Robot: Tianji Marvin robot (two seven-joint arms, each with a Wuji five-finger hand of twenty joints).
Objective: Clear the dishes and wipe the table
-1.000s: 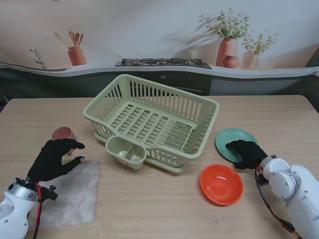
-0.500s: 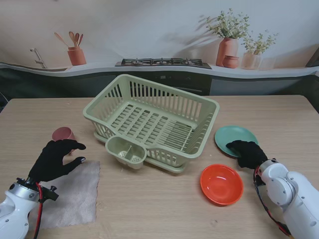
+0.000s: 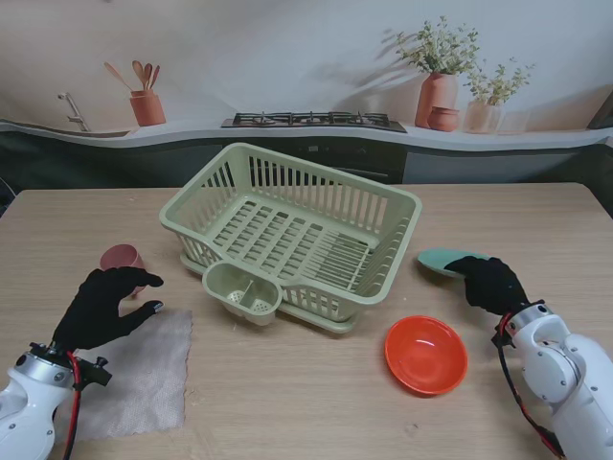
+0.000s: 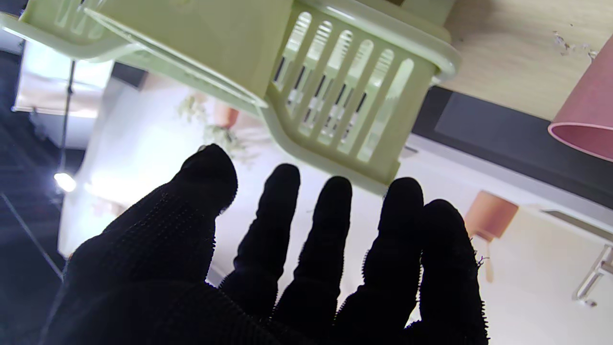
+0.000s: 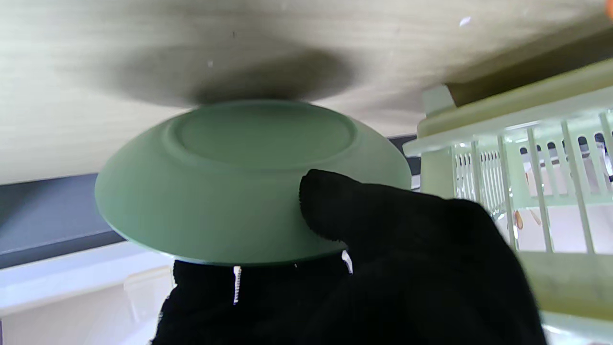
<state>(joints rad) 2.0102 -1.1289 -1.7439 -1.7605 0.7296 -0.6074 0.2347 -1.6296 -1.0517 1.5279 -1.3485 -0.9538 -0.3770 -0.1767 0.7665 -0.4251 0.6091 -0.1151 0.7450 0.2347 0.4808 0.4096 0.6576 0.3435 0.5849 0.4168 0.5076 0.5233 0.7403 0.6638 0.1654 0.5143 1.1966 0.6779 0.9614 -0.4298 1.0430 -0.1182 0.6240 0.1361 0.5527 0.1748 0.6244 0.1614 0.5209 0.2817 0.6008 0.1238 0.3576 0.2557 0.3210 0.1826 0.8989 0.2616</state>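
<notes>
green plate (image 3: 439,261), orange bowl (image 3: 425,354), pale green rack (image 3: 287,230)

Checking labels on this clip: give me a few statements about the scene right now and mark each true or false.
1. The right robot hand holds the green plate lifted off the table. True.
2. The left robot hand grips the pink cup. False: it is open, holding nothing.
3. The orange bowl sits inside the dish rack. False: it is on the table, nearer to me than the rack.
4. A cloth lies by the left robot hand. True.
</notes>
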